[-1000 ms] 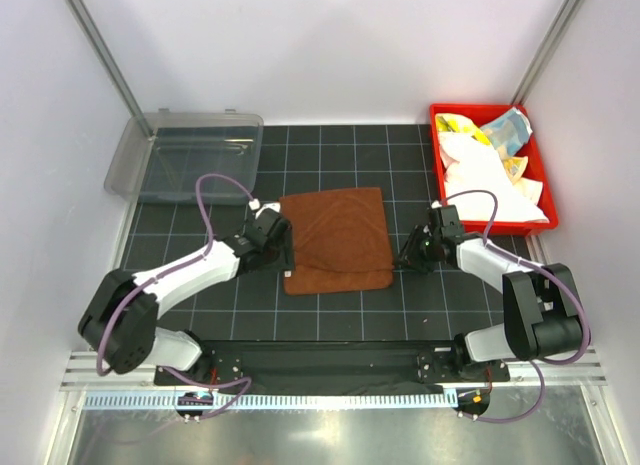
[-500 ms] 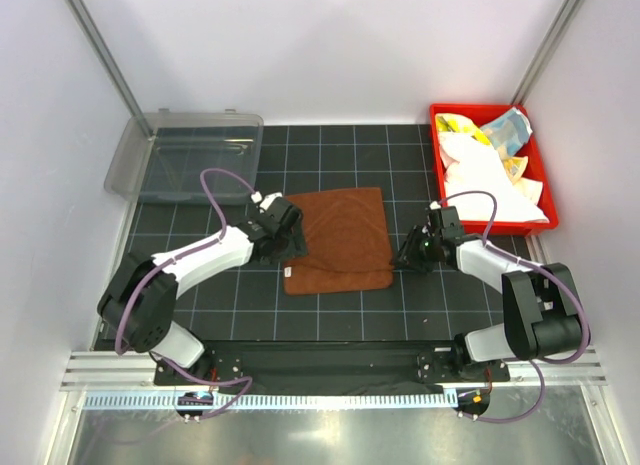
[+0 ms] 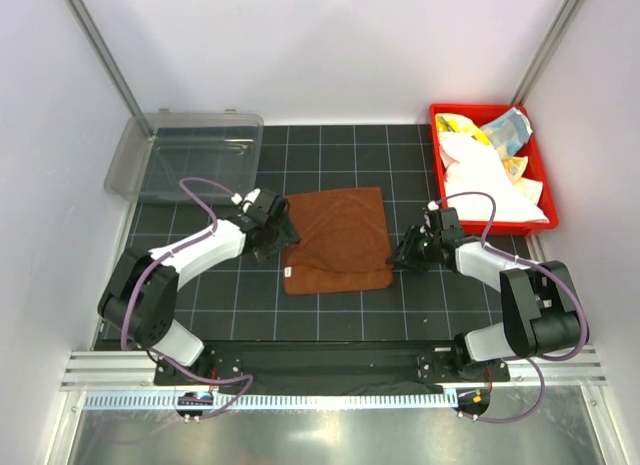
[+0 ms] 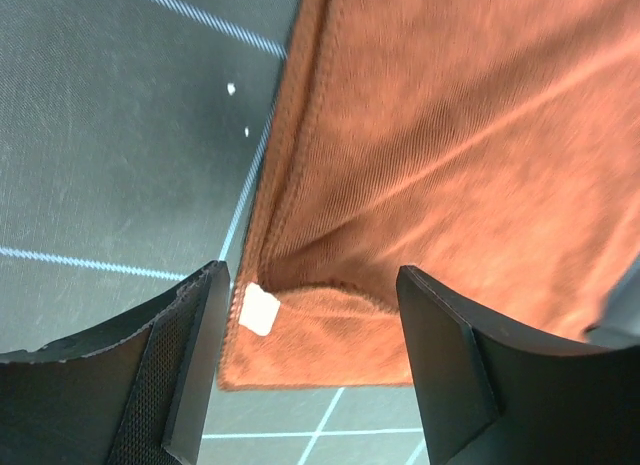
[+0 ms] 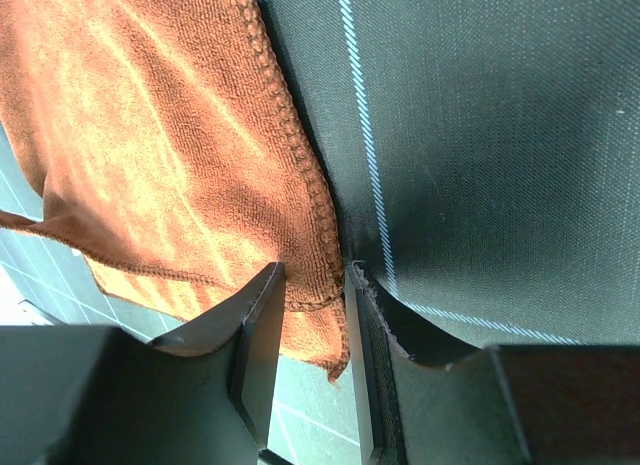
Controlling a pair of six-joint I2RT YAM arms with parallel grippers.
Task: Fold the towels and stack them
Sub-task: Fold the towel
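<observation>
So far only the brown towel (image 3: 338, 235) lies half-folded on the mat (image 3: 200, 285), left gripper (image 4: 310, 285) wide open and empty at its left edge, right gripper (image 5: 312, 285) partly open at its right edge, while the other towels (image 3: 490, 170) sit unfolded in the bin (image 3: 437, 155).

Our left arm (image 3: 195, 253) stretches forward and inward from its base, elbow low and out to the left. The left tool (image 3: 283, 233) at its end tips downward with its jaws spread wide; in the left wrist view its two dark fingers (image 4: 190, 370) stand well apart. Our right arm (image 3: 490, 265) folds inward with the forearm low, and the right tool (image 3: 397, 257) has its jaws drawn close but not yet shut on the hem of the rust-brown towel (image 5: 170, 155).
</observation>
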